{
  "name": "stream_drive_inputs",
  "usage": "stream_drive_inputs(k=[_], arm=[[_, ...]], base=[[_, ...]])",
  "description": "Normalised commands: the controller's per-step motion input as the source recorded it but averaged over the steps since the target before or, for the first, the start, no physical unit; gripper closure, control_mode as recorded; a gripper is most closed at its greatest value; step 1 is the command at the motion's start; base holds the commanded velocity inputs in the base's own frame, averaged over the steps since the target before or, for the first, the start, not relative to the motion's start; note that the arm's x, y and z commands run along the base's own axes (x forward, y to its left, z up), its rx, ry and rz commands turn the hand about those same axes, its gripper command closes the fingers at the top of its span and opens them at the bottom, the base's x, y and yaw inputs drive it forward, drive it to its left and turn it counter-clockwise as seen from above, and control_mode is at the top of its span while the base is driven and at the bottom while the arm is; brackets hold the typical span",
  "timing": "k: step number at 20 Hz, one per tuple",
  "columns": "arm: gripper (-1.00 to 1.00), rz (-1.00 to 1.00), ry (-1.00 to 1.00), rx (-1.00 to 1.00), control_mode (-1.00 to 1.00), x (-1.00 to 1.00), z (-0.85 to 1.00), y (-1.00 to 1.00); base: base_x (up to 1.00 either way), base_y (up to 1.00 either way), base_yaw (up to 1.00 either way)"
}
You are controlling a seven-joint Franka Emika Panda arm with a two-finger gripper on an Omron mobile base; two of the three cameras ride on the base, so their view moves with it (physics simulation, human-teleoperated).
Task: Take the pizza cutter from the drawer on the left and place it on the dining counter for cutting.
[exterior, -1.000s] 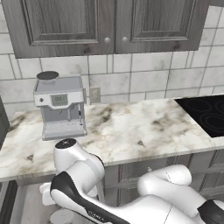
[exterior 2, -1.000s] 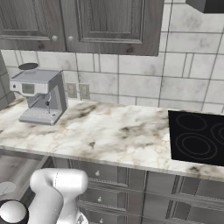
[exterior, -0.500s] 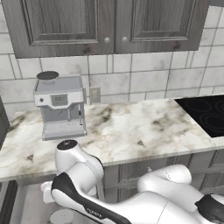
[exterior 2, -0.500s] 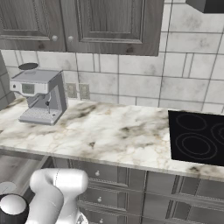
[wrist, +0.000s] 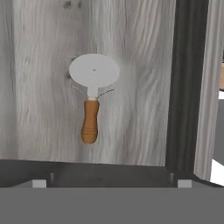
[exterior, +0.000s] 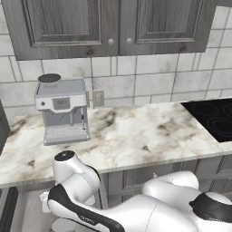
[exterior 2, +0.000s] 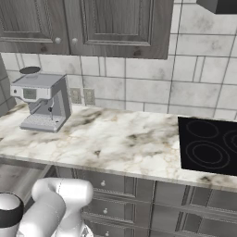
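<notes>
Grey wood-grain floor of the open drawer point(wrist: 43, 65) lies below me; the orange-handled pizza cutter with its round pale blade point(wrist: 92, 96) rests flat on it, untouched, handle toward me. My jaws stand wide.

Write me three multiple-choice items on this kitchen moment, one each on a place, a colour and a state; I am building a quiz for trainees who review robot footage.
1. Where does the pizza cutter lie?
A. On the pale wood floor of the drawer
B. On the black hob
C. On top of the coffee machine

2. What colour is the pizza cutter's handle?
A. Black
B. Orange-brown
C. Blue

3. How does the gripper stand?
A. Shut on the cutter
B. Shut on a knob
C. Open, holding nothing

Key:
1 A: the hand view shows it flat on grey wood grain inside the drawer.
2 B: the short handle below the round pale blade is orange-brown.
3 C: both finger tips sit far apart, short of the cutter.
</notes>
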Motion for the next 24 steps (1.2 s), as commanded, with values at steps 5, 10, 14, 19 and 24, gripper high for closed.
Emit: stream_drive_inputs(k=[5, 10, 14, 19, 24], arm=[[-1.0, 0.0, 0.0, -0.04, -1.0, 0.04, -0.41, 0.02], [-1.0, 0.0, 0.0, 0.0, -1.0, 0.01, -0.29, 0.08], [-1.0, 0.0, 0.01, 0.0, -1.0, 0.02, -0.16, 0.24], [-1.0, 0.0, 0.0, 0.0, -1.0, 0.15, -0.22, 0.28], [-1.0, 0.0, 0.0, 0.0, -1.0, 0.21, -0.3, 0.09]], base=[[0.0, 0.0, 0.0], [0.0, 0.0, 0.0], [0.0, 0.0, 0.0], [0.0, 0.0, 0.0], [0.0, 0.0, 0.0]])
